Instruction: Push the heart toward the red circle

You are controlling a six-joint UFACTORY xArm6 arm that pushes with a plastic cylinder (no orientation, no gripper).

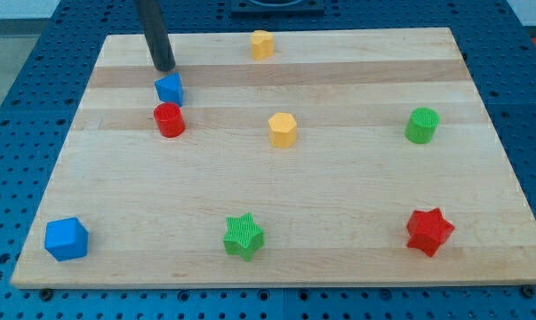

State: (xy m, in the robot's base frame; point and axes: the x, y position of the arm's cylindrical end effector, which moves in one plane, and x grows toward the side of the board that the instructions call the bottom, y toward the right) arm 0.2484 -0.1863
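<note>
My tip (pixel 164 68) is resting just above the small blue block (pixel 169 88) — the red circle (pixel 169 119) nearly touching below. No jaws are showing — nothing is being held.

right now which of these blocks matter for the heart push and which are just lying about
In the job: yellow heart; red circle; my tip, just on the view's top side of the small blue block.
Lying about: small blue block, yellow hexagon, green circle, green star, red star, blue cube.
</note>
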